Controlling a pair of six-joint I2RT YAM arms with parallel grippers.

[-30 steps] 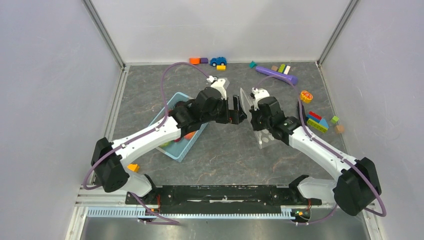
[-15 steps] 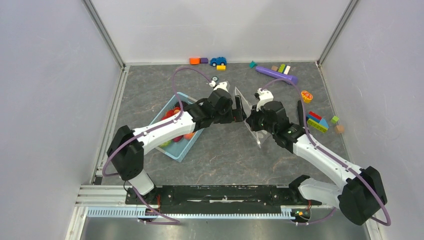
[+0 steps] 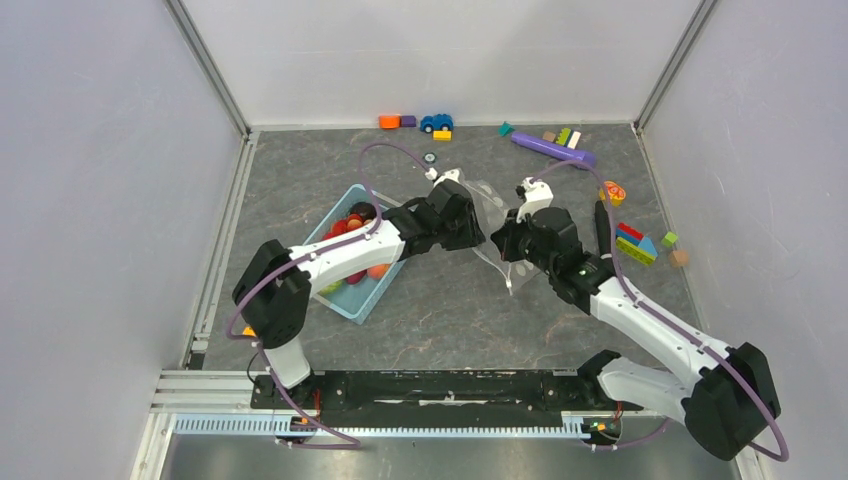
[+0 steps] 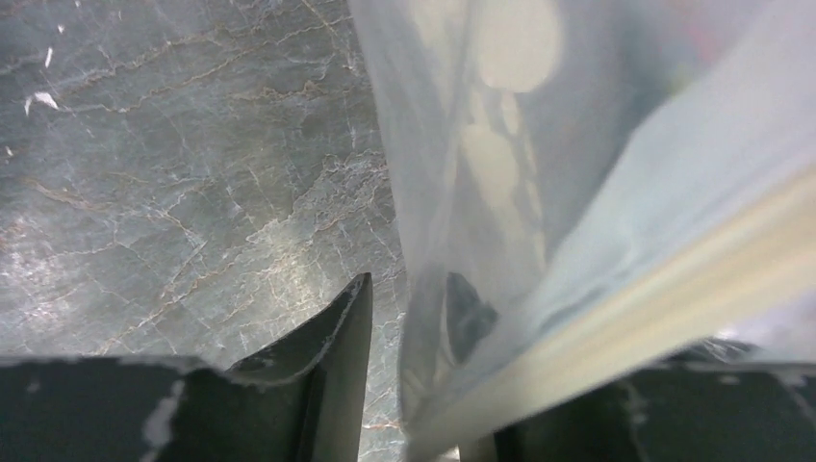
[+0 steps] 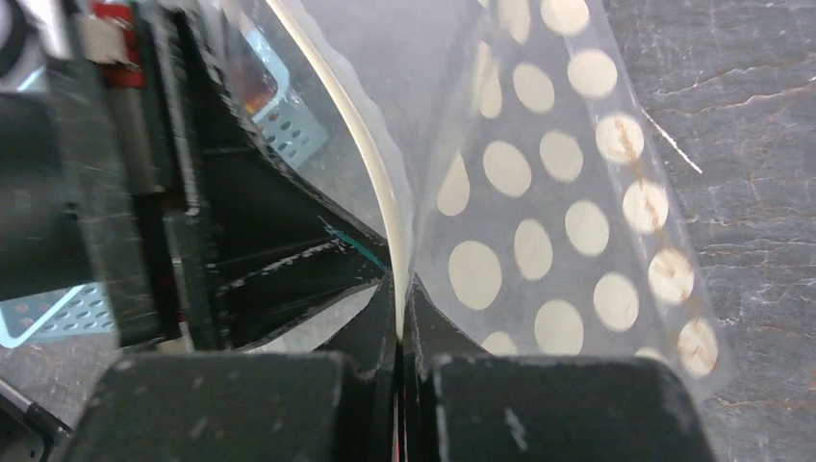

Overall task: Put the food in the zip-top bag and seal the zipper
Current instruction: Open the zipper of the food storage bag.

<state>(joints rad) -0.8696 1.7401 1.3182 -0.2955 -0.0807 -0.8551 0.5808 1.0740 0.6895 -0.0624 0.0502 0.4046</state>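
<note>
The zip-top bag (image 3: 487,205) hangs beside the blue basket (image 3: 362,308), where the food (image 3: 350,222) lies. The right pincer (image 5: 399,289) pinches its edge tight. The left pincer (image 4: 409,327) stands half wide around one side. If it grabs both sides, the bag won't open.

A robot lab's test cell: plain pale walls (image 3: 440,50) on aluminium posts (image 3: 205,65) box in a grey stone-patterned table (image 3: 440,310). White arms (image 3: 330,258) stand on a black rail (image 3: 440,388) at its near edge, toy blocks (image 3: 389,121) along its far edge.
</note>
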